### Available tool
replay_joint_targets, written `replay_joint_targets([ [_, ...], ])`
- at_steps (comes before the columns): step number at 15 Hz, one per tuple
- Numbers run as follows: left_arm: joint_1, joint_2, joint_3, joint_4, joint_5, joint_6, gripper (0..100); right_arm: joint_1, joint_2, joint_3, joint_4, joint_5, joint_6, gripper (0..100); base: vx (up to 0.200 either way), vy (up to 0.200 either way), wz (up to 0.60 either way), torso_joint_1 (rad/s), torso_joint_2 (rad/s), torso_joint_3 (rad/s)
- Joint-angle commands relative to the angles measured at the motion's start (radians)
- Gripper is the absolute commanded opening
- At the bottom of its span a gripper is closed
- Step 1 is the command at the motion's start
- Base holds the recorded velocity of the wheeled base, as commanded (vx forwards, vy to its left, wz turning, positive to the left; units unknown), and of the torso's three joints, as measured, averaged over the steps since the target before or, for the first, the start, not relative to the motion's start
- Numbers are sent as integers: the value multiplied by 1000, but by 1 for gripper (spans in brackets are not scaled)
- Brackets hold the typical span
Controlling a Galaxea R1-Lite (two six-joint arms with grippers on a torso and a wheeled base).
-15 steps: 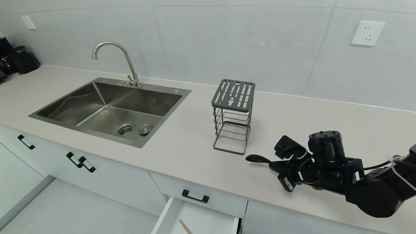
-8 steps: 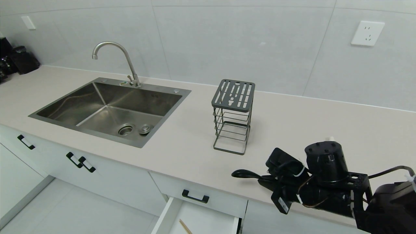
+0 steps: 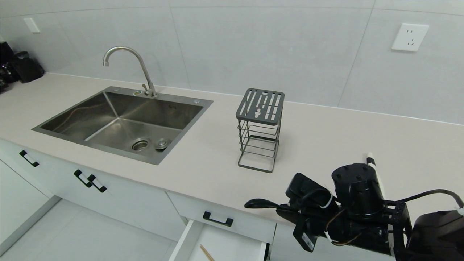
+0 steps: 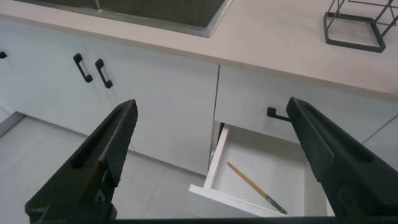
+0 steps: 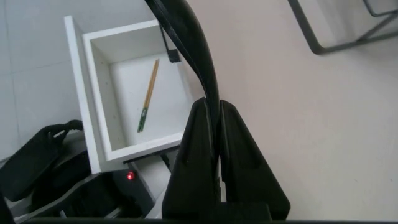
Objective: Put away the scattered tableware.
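Note:
My right gripper (image 3: 294, 213) is shut on the handle of a black spoon (image 3: 256, 203), held level over the counter's front edge with the bowl pointing left. In the right wrist view the spoon (image 5: 185, 38) runs out from between the shut fingers (image 5: 200, 134), above the open white drawer (image 5: 99, 99) where one wooden chopstick (image 5: 148, 93) lies. My left gripper (image 4: 211, 102) hangs open above counter height, facing the drawer (image 4: 214, 165) and the chopstick (image 4: 252, 186). A white utensil with a black tip (image 3: 371, 160) lies on the counter behind my right wrist.
A grey wire rack (image 3: 259, 130) stands mid-counter, behind the spoon. The steel sink (image 3: 119, 123) with its faucet (image 3: 127, 59) lies to the left. Cabinet doors with black handles (image 3: 90, 180) run below the counter, and the open drawer (image 3: 185, 243) juts out under the front edge.
My right gripper has carried the black spoon left and forward, from above the counter to its front edge. The white utensil behind the wrist has come into sight.

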State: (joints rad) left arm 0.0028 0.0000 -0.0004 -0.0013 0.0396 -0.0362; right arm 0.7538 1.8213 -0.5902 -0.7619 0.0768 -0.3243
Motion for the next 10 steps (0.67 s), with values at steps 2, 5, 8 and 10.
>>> replay_joint_targets([
  [2, 0, 0, 0, 0, 0, -1, 100, 30, 0, -8, 0, 6, 10, 0, 0, 0, 0, 0, 0, 0],
  [5, 0, 0, -1, 0, 0, -1, 100, 87, 0, -26, 7, 32, 13, 0, 0, 0, 0, 0, 0, 0],
  [8, 0, 0, -1, 0, 0, -1, 100, 159, 13, -72, 7, 64, 71, 0, 0, 0, 0, 0, 0, 0],
  [10, 0, 0, -1, 0, 0, -1, 100, 182, 21, -91, 7, 63, 117, 0, 0, 0, 0, 0, 0, 0],
])
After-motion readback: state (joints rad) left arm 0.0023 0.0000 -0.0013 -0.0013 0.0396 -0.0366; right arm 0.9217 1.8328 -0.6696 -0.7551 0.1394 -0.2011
